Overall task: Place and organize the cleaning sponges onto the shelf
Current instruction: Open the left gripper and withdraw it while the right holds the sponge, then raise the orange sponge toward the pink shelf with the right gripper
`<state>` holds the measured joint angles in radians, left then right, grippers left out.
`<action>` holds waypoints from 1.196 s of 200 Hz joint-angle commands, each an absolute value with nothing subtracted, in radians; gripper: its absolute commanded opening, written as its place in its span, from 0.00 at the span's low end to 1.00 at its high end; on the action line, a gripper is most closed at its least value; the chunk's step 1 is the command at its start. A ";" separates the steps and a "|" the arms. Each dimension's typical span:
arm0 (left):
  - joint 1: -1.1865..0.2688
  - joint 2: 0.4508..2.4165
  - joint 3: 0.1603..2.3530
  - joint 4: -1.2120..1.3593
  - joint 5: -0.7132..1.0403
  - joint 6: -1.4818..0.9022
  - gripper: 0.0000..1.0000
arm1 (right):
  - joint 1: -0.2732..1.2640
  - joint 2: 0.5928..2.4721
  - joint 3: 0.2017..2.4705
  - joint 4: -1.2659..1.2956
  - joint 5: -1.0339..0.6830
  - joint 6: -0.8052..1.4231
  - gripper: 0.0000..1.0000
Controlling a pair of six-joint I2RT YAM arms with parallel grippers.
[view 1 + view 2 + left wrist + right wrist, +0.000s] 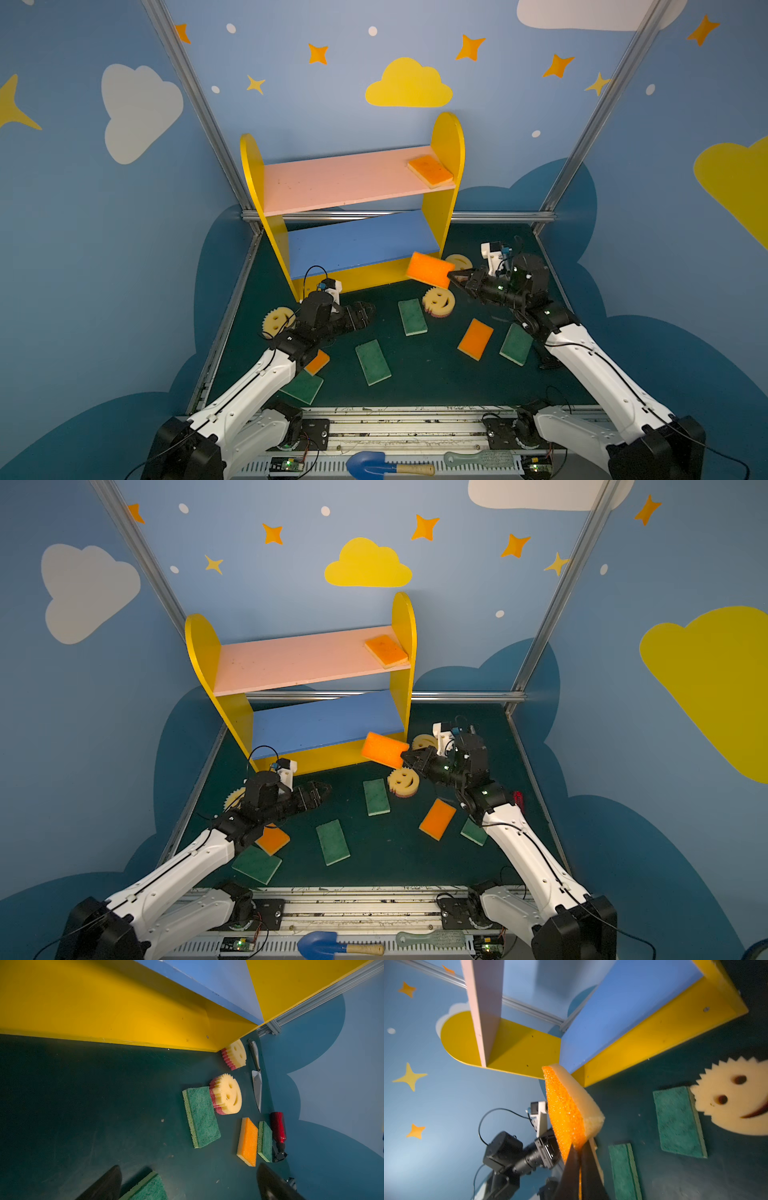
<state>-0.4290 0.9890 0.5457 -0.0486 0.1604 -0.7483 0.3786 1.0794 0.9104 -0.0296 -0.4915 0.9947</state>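
My right gripper (451, 275) (579, 1147) is shut on one end of an orange-topped sponge (429, 269) (566, 1105), held in the air by the shelf's (340, 178) right foot. Another orange sponge (430, 170) lies on the pink board's right end. My left gripper (365, 311) (189, 1176) hovers open and holds nothing, low over the mat in front of the shelf base. On the mat lie green sponges (412, 317) (372, 362) (516, 344), an orange one (476, 338) and smiley sponges (438, 302) (277, 322) (458, 261). My left arm partly hides an orange sponge (318, 361) and a green one (302, 388).
A metal trowel (256, 1082) and a red spray bottle (278, 1128) lie along the right wall. A blue shovel (365, 463) and a pale green brush (478, 459) rest on the front rail. Blue walls close in three sides.
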 commanded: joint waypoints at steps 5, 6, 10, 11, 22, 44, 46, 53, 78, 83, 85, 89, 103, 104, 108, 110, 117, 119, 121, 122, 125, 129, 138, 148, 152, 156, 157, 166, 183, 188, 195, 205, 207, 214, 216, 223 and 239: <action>-0.425 0.979 0.515 -0.002 0.161 -0.756 0.99 | 0.384 1.105 1.006 0.111 -0.360 1.143 0.00; -0.425 0.980 0.515 -0.001 0.162 -0.756 0.99 | 0.384 1.108 1.010 0.112 -0.358 1.145 0.00; -0.425 0.983 0.510 0.003 0.165 -0.759 1.00 | 0.386 1.118 1.025 0.115 -0.351 1.154 0.00; -0.425 0.983 0.509 0.005 0.165 -0.759 0.99 | 0.386 1.120 1.029 0.118 -0.351 1.157 0.00; -0.425 0.990 0.502 0.018 0.172 -0.764 1.00 | 0.389 1.150 1.070 0.165 -0.343 1.170 0.00; -0.425 1.001 0.483 0.045 0.182 -0.766 0.99 | 0.407 1.210 1.200 0.130 -0.304 1.160 0.00; -0.425 1.000 0.482 0.046 0.183 -0.766 0.99 | 0.409 1.216 1.211 0.124 -0.296 1.157 0.00; -0.425 1.001 0.478 0.051 0.184 -0.764 0.99 | 0.417 1.234 1.245 0.113 -0.276 1.156 0.00; -0.424 1.001 0.465 0.064 0.189 -0.759 1.00 | 0.449 1.305 1.375 0.062 -0.209 1.150 0.00; -0.425 1.003 0.463 0.066 0.189 -0.758 0.99 | 0.458 1.318 1.398 0.056 -0.197 1.147 0.00; -0.424 1.002 0.462 0.067 0.190 -0.758 0.99 | 0.461 1.325 1.408 0.054 -0.192 1.145 0.00; -0.424 1.002 0.458 0.070 0.190 -0.758 1.00 | 0.468 1.336 1.423 0.049 -0.180 1.144 0.00; -0.423 1.003 0.455 0.076 0.196 -0.757 0.99 | 0.493 1.375 1.472 0.047 -0.138 1.142 0.00; -0.423 1.004 0.454 0.076 0.196 -0.757 0.99 | 0.495 1.378 1.475 0.047 -0.135 1.141 0.00; -0.424 1.006 0.453 0.078 0.198 -0.756 0.99 | 0.501 1.389 1.488 0.050 -0.125 1.140 0.00; -0.424 1.006 0.453 0.078 0.200 -0.757 1.00 | 0.505 1.395 1.493 0.052 -0.120 1.141 0.00; -0.423 1.007 0.452 0.080 0.203 -0.755 1.00 | 0.515 1.415 1.509 0.069 -0.105 1.140 0.00; -0.423 1.008 0.451 0.080 0.204 -0.755 0.99 | 0.518 1.419 1.514 0.075 -0.101 1.139 0.00; -0.425 1.008 0.452 0.081 0.205 -0.754 1.00 | 0.520 1.426 1.518 0.082 -0.097 1.138 0.00; -0.425 1.009 0.452 0.081 0.205 -0.753 1.00 | 0.522 1.430 1.521 0.084 -0.095 1.138 0.00; -0.425 1.009 0.452 0.081 0.205 -0.752 0.99 | 0.526 1.439 1.527 0.093 -0.091 1.137 0.00; -0.423 1.009 0.452 0.080 0.207 -0.752 0.99 | 0.530 1.452 1.541 0.097 -0.086 1.138 0.00; -0.423 1.009 0.451 0.079 0.208 -0.750 1.00 | 0.538 1.486 1.578 0.096 -0.082 1.140 0.00; -0.424 1.008 0.449 0.077 0.211 -0.747 0.99 | 0.551 1.524 1.624 0.083 -0.078 1.141 0.00; -0.423 1.007 0.448 0.075 0.212 -0.747 1.00 | 0.557 1.540 1.642 0.080 -0.077 1.141 0.00; -0.424 1.004 0.447 0.075 0.212 -0.747 0.99 | 0.563 1.554 1.658 0.078 -0.075 1.140 0.00; -0.424 1.005 0.446 0.075 0.212 -0.747 1.00 | 0.565 1.558 1.662 0.077 -0.074 1.140 0.00; -0.423 1.000 0.443 0.072 0.212 -0.746 0.99 | 0.578 1.588 1.698 0.069 -0.063 1.131 0.00; -0.423 0.992 0.436 0.071 0.210 -0.743 1.00 | 0.607 1.630 1.742 0.058 -0.011 1.109 0.00; -0.423 0.990 0.436 0.069 0.209 -0.741 1.00 | 0.613 1.639 1.749 0.060 0.002 1.104 0.00; -0.423 0.989 0.433 0.069 0.210 -0.741 0.99 | 0.618 1.653 1.757 0.062 0.019 1.104 0.00; -0.423 0.985 0.430 0.066 0.210 -0.740 0.99 | 0.622 1.672 1.765 0.070 0.035 1.110 0.00; -0.422 0.984 0.431 0.066 0.210 -0.738 0.99 | 0.623 1.676 1.767 0.071 0.037 1.111 0.00; -0.422 0.981 0.429 0.065 0.210 -0.738 1.00 | 0.624 1.686 1.772 0.072 0.043 1.116 0.00; -0.422 0.982 0.429 0.063 0.210 -0.738 1.00 | 0.624 1.689 1.774 0.072 0.045 1.117 0.00; -0.422 0.979 0.429 0.061 0.209 -0.736 0.99 | 0.626 1.697 1.779 0.075 0.050 1.118 0.00; -0.420 0.974 0.424 0.060 0.207 -0.735 1.00 | 0.630 1.708 1.783 0.075 0.063 1.115 0.00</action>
